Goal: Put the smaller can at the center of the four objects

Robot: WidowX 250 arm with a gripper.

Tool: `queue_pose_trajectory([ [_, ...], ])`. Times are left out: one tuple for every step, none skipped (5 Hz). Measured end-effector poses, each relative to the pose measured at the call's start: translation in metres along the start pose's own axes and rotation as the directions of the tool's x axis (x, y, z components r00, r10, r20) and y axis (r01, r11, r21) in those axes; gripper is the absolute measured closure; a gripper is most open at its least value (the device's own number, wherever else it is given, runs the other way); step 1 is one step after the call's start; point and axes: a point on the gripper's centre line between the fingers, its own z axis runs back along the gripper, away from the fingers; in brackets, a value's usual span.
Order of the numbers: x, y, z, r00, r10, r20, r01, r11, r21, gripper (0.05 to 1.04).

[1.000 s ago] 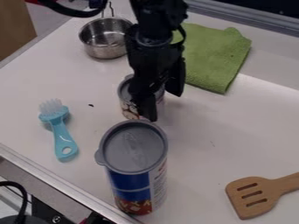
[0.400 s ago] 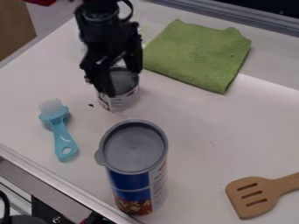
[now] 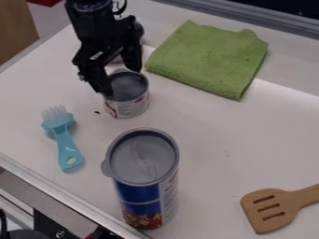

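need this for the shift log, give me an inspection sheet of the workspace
Surface: white tabletop, small dark speck near the brush
Job's things: smaller can and taller can both upright; blue brush, green cloth and slotted wooden spatula lying flat; metal pot mostly hidden behind the tool; which four objects are meant, cannot tell
Clutter: nothing seen apart from the speck
Gripper: tool open at the smaller can's rim, grip not closed
Cables: black loop beside the arm
Surroundings: brown panel at upper left, rail along the far edge
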Motion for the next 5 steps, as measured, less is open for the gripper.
queue_pose_trajectory([
  [-0.025, -0.02, 0.012, 0.971, -0.234, 0.056, 0.233, 0.972, 0.03, 0.085],
  [-0.048, -0.038, 0.012, 0.873, -0.483, 0.062, 0.478, 0.875, 0.079, 0.085],
  [-0.062, -0.055, 0.008, 0.73, -0.682, 0.043, 0.675, 0.73, 0.11, 0.085],
  [-0.076, -0.071, 0.0, 0.536, -0.843, 0.032, 0.835, 0.536, 0.126, 0.085],
  [-0.086, -0.088, -0.004, 0.302, -0.953, 0.004, 0.945, 0.3, 0.126, 0.085],
])
